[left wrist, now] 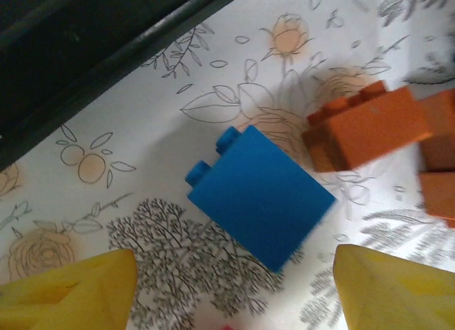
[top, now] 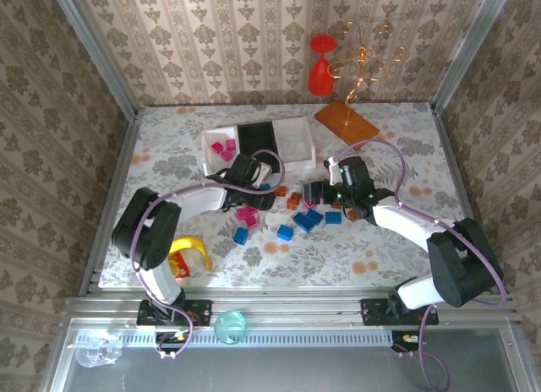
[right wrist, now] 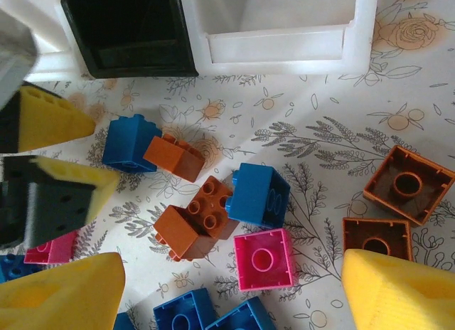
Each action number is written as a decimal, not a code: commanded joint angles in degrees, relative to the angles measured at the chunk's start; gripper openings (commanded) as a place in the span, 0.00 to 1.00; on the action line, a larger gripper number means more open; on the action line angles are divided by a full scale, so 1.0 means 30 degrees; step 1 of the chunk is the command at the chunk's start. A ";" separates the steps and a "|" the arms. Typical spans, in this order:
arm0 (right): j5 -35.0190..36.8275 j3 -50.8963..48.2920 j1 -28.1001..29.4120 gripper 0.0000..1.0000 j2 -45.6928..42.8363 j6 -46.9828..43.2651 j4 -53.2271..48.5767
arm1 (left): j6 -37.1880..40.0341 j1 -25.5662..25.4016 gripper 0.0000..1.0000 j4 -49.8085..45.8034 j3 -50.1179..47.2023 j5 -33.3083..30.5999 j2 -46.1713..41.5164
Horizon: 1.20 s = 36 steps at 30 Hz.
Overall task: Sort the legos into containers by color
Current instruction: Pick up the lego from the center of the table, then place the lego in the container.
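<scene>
Studs of blue lego [left wrist: 259, 195] face black tray [left wrist: 106, 72].

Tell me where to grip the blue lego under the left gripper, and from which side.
Probably from above: turn the left gripper so it closes on the two smooth side faces of the blue lego. It lies diagonal to the fingers, studs pointing sideways.

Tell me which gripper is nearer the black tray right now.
Left. The left gripper hovers open over a blue brick just off the near edge of the black tray; the right gripper is open farther out, over the mixed brick pile.
</scene>
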 commanded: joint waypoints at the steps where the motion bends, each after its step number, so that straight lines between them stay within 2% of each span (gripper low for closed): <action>1: 0.0277 -0.0073 -0.0081 0.82 -0.0532 -0.0333 0.0351 | 0.1555 -0.0008 0.71 -0.1040 0.1037 -0.0716 0.0806; 5: 0.0314 -0.0217 -0.0080 0.82 -0.0539 -0.0385 0.0222 | 0.1986 -0.0008 0.66 -0.0755 0.1937 0.0432 0.1811; 15: 0.0480 -0.0484 -0.0058 0.82 -0.1357 -0.0366 0.0227 | 0.2539 -0.0008 0.49 -0.0507 0.3101 0.1187 0.3014; 19: 0.0576 -0.0513 -0.0080 0.82 -0.1655 -0.0550 0.0196 | 0.1682 -0.0037 0.37 0.0462 0.1617 0.1124 0.1230; 23: -0.1209 -0.0982 0.0070 0.83 -0.2001 -0.0879 0.1731 | 0.0546 -0.0008 0.32 0.2234 -0.0107 0.0348 -0.1749; 26: -0.1860 -0.1303 0.1029 0.86 -0.2154 -0.1353 0.3501 | 0.0044 0.0243 0.32 0.3432 -0.0308 -0.0593 -0.2984; 30: -0.0964 -0.0875 0.2362 0.88 -0.1708 -0.1720 0.4639 | -0.0188 0.1123 0.30 0.3332 0.1689 -0.1531 -0.1944; 36: -0.0593 -0.0397 0.2760 0.89 -0.1291 -0.1314 0.5223 | 0.0867 0.2164 0.31 0.1578 0.6959 -0.2538 0.2313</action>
